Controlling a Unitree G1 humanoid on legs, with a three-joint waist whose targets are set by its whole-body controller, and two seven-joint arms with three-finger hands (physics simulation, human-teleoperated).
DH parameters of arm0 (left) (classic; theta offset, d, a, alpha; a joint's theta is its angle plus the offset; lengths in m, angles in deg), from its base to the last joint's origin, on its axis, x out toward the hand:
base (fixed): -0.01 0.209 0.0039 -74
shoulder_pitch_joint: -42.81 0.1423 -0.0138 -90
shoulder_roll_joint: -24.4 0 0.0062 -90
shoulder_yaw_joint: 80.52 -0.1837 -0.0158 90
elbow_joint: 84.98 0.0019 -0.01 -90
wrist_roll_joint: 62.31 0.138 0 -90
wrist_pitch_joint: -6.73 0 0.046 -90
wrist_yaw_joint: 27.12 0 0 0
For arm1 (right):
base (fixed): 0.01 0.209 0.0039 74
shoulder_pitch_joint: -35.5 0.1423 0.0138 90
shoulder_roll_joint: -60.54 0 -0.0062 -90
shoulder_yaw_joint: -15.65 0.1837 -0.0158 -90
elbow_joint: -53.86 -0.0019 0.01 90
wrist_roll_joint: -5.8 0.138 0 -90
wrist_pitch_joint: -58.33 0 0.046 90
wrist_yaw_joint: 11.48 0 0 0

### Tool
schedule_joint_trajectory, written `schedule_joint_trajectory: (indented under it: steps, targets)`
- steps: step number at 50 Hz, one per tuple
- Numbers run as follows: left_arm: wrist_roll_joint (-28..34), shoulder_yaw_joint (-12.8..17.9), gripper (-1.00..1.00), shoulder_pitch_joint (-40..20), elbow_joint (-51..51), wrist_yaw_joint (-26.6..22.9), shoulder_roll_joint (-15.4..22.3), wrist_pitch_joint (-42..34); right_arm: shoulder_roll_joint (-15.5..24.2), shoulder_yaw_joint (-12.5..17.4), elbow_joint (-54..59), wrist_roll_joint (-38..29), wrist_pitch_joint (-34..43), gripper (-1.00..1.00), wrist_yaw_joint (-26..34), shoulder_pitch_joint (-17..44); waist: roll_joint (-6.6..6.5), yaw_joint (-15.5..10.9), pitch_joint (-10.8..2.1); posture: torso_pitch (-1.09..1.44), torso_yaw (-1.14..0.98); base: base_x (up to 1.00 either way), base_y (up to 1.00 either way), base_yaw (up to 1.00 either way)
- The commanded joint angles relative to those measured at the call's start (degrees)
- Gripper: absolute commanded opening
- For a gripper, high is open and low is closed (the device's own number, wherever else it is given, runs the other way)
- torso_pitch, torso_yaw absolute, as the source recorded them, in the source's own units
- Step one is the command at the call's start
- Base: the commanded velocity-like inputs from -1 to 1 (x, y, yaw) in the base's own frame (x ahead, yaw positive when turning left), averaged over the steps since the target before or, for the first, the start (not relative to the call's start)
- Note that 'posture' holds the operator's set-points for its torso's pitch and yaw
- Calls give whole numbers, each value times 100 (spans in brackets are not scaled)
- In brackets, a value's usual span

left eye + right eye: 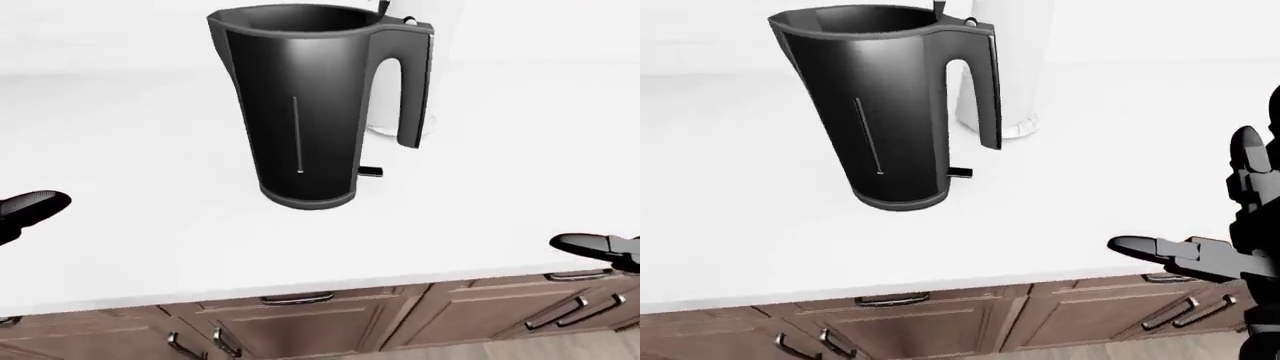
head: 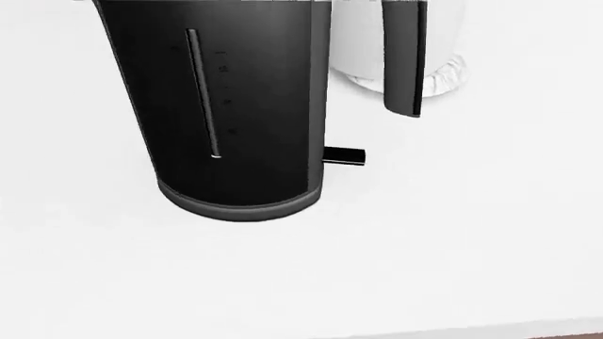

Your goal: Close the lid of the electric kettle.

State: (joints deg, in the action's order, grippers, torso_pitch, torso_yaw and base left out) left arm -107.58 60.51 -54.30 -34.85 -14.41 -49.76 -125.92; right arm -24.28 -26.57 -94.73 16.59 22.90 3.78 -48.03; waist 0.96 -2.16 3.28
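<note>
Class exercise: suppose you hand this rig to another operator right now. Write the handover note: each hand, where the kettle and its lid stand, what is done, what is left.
Left hand: low at the left edge of the left-eye view, holding nothing, apart from the kettle; finger state unclear.
Right hand: low at the right of the right-eye view, fingers open, holding nothing.
Electric kettle: upright on the white counter, handle to the view's right, top open. Only a sliver of the lid shows, raised at the hinge.
A white object stands behind the handle.
Done: nothing on the lid yet.
Left: reach up and press the lid shut.
</note>
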Motion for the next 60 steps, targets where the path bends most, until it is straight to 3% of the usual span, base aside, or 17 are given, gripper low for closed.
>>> schedule_joint_trajectory:
  steps: [1,2,3,4,5,7,10,12,15,17,18,19,24,28,60]
  targets:
    - [14,110,100,-80,-85,31,119,123,69,-19,-133,28,-141,96,45,76,-70,-46,-40,0,0,0,0,79]
    - [7,114,100,-82,-88,36,126,116,75,-9,-138,35,-125,96,46,86,-69,-81,-71,0,0,0,0,80]
    - [-5,118,100,-91,-88,45,135,110,68,-21,-140,26,-139,96,47,78,-224,-128,-56,0,0,0,0,80]
    - [5,107,100,-83,-85,39,128,122,70,-21,-140,26,-136,97,47,83,-349,-70,49,0,0,0,0,79]
    - [10,104,100,-82,-81,36,129,126,66,-20,-140,30,-138,96,51,87,-352,-135,-31,0,0,0,0,79]
    - [15,101,100,-80,-69,30,125,142,52,-14,-140,26,-140,97,59,89,-303,-192,-65,0,0,0,0,80]
    - [25,92,100,-70,-64,16,110,159,89,-121,-116,-171,-111,97,48,64,-177,-38,126,0,0,0,0,0]
    - [-6,122,100,-79,-76,27,129,134,69,-133,-99,-234,-106,97,74,83,-146,15,165,0,0,0,0,0]
    - [25,91,100,-74,-74,15,120,154,54,-120,-102,-281,-86,96,116,101,-22,31,101,0,0,0,0,0]
    - [31,87,100,-72,-84,7,113,152,43,-105,-100,-297,-91,96,139,104,215,3,10,0,0,0,0,0]
    - [22,95,100,-78,-79,10,114,148,40,-108,-107,-300,-79,97,145,111,183,-59,-46,0,0,0,0,0]
    - [68,68,100,-64,-62,-15,95,183,44,-111,-114,-308,-61,96,151,120,110,21,42,0,0,0,0,0]
    - [45,97,100,-84,-71,-4,110,150,0,-146,-92,-357,-118,96,166,103,-57,160,-45,0,0,0,0,0]
    - [93,60,100,-75,-60,-23,84,185,-6,-132,-111,-346,-96,96,182,114,-113,206,-83,0,0,0,0,0]
    - [36,188,100,-46,-99,11,156,169,-29,-162,-74,-358,-176,96,170,108,-99,229,-60,0,0,0,0,0]
